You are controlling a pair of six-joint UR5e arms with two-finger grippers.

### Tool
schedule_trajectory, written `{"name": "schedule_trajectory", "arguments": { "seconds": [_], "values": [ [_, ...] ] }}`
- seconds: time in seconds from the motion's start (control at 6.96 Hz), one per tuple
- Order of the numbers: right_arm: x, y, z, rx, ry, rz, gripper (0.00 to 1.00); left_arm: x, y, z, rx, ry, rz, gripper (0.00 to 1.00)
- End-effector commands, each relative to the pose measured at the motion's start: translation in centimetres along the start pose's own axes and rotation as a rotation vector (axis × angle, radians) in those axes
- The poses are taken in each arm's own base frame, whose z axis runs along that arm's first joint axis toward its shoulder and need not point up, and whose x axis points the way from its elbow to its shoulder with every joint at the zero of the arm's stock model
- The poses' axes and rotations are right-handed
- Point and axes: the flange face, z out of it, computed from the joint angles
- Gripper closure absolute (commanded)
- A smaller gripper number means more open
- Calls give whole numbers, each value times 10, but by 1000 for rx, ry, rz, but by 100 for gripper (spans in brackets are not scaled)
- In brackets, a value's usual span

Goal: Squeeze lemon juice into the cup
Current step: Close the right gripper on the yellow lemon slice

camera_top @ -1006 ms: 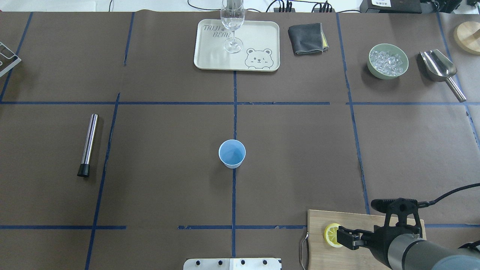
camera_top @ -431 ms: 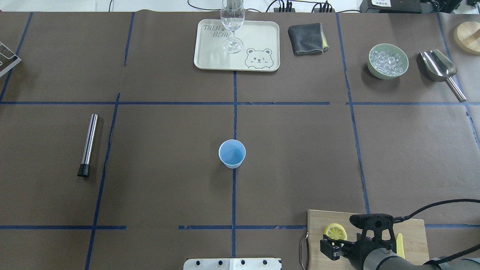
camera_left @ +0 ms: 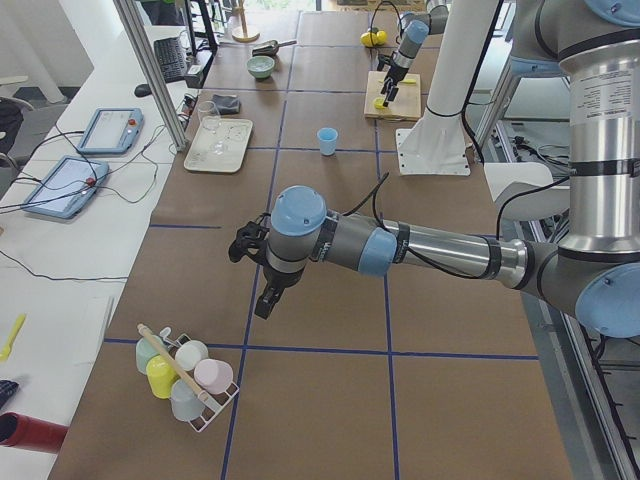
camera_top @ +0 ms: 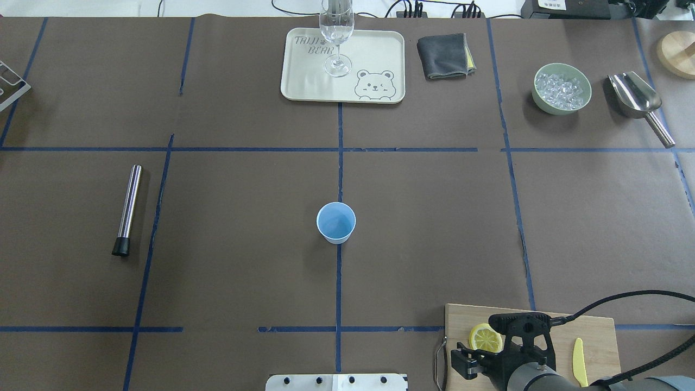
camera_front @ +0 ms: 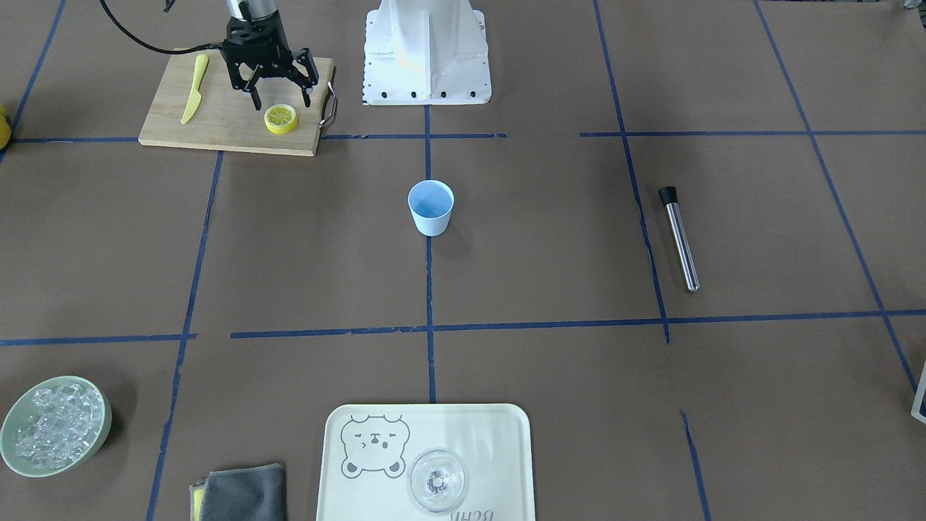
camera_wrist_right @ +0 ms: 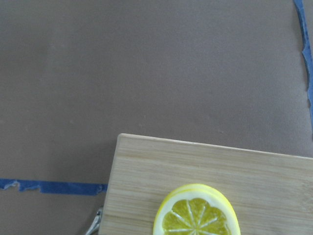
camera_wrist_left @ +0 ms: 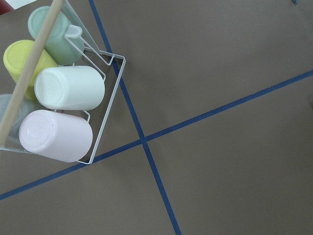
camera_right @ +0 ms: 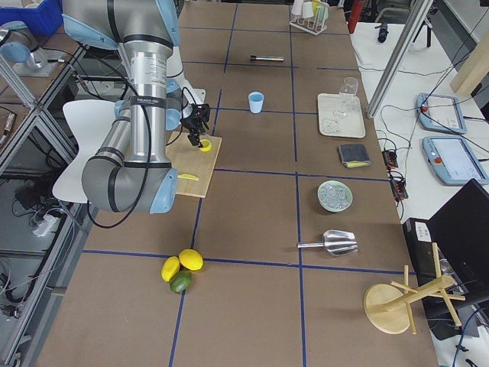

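Observation:
The lemon (camera_front: 281,118) is a thick yellow disc of slices lying flat on the wooden cutting board (camera_front: 217,126), near its corner by the metal handle. It also shows in the overhead view (camera_top: 485,336) and in the right wrist view (camera_wrist_right: 195,218). My right gripper (camera_front: 282,100) hangs open just above the lemon, a little to the robot's side of it, and holds nothing. The light-blue cup (camera_top: 336,222) stands upright at the table's middle, far from both grippers. My left gripper (camera_left: 262,275) shows only in the exterior left view, open and holding nothing.
A yellow knife (camera_top: 579,353) lies on the board. A tray (camera_top: 304,81) with a clear glass (camera_top: 336,32), a grey cloth (camera_top: 442,54), a bowl of ice (camera_top: 561,88) and a scoop (camera_top: 638,100) line the far edge. A metal rod (camera_top: 127,209) lies left. A mug rack (camera_wrist_left: 58,93) sits below the left wrist.
My right gripper has come down closer to the lemon, moved left and toward the robot, and turned to point down over the board. The lemon stays on the board, barely shifted.

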Motion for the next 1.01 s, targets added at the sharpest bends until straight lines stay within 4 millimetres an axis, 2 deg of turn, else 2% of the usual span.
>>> {"name": "schedule_trajectory", "arguments": {
  "seconds": [0.0, 0.29, 0.43, 0.57, 0.86],
  "values": [
    [2, -1, 11, 5, 19, -8, 3, 0, 0, -1, 1, -1, -1, 0],
    [4, -4, 12, 7, 23, -22, 3, 2, -1, -2, 4, -1, 4, 0],
    [4, -3, 12, 7, 25, -23, 7, 2, -1, -2, 4, -1, 4, 0],
    [6, -3, 13, 6, 29, -24, 16, 2, -2, -2, 5, 1, 5, 0],
    [9, -3, 15, 4, 37, -28, 20, 2, -3, -2, 6, 0, 6, 0]
  ]
}}
